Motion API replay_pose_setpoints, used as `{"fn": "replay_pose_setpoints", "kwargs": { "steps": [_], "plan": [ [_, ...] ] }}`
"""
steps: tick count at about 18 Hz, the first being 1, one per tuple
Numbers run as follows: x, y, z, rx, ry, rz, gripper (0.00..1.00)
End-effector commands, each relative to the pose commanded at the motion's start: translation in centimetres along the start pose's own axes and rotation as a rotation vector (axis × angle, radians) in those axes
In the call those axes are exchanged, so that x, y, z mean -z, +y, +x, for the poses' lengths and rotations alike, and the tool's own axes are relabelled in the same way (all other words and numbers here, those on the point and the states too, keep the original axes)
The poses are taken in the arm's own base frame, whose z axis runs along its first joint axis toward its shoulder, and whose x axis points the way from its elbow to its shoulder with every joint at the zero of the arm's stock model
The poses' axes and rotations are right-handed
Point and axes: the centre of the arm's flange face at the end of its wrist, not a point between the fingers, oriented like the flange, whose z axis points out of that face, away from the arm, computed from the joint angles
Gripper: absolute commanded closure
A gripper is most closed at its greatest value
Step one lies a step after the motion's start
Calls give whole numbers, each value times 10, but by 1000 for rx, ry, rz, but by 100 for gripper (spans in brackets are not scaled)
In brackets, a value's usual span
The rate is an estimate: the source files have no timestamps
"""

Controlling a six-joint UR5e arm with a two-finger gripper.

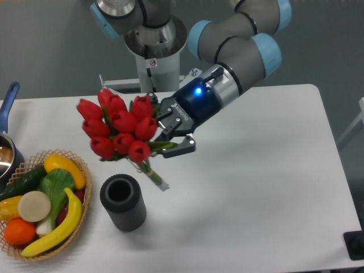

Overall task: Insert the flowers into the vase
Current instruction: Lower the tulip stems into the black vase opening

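Currently the end effector [168,136] is clenched on the flowers [120,128], holding the bunch tilted in the air, stem ends pointing down-right. Below them, apart from the stems, the vase [123,202] stands upright on the desk [256,193], beside the fruit basket [42,205].

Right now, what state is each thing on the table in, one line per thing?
flowers: held off the table, tilted, not yet in the vase
end effector: shut on the flowers
vase: upright, empty
wicker basket: full of fruit and vegetables
pot: at left edge, mostly cut off
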Motion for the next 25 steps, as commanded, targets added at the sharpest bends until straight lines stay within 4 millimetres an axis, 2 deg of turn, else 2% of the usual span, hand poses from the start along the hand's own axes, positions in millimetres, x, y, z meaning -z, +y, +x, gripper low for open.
{"fn": "replay_pose_setpoints", "kwargs": {
  "steps": [11,25],
  "plan": [
    [-13,19,9,55,53,84,59],
    [-24,47,5,108,70,82,59]
  ]
}}
